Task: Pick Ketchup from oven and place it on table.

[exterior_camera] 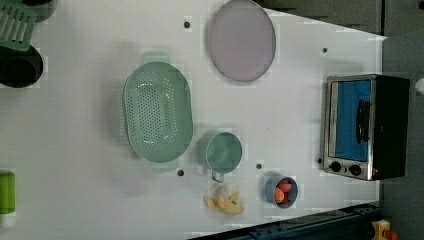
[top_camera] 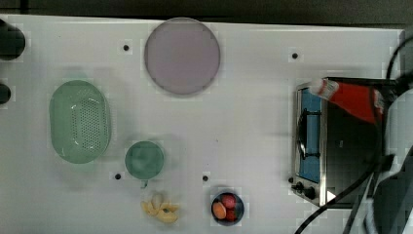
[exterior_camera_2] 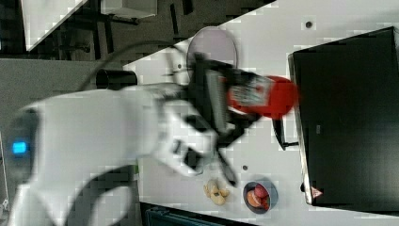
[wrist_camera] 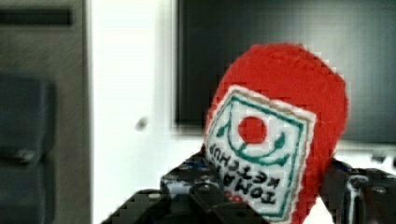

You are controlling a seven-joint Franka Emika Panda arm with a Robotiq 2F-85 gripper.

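The red ketchup (top_camera: pixel 353 99) bottle lies tilted over the black top of the oven (top_camera: pixel 350 156), at its edge toward the top view's top. Its white cap points to the top view's left, past the closed blue glass door. My gripper (top_camera: pixel 379 103) reaches in from the top view's right and is shut on the bottle's thick end. In the right view the gripper (exterior_camera_2: pixel 226 101) holds the ketchup (exterior_camera_2: pixel 266 96) beside the oven (exterior_camera_2: pixel 348 117). The wrist view has the labelled ketchup (wrist_camera: pixel 280 116) between my fingers (wrist_camera: pixel 201 196). The white table (top_camera: pixel 243 122) spreads to the top view's left.
On the table stand a lilac plate (top_camera: pixel 181 55), a green colander (top_camera: pixel 79 121), a green cup (top_camera: pixel 144 160), yellow pieces (top_camera: pixel 159 208) and a small bowl of red and orange pieces (top_camera: pixel 227 208). A black cable (top_camera: pixel 341 195) hangs by the oven.
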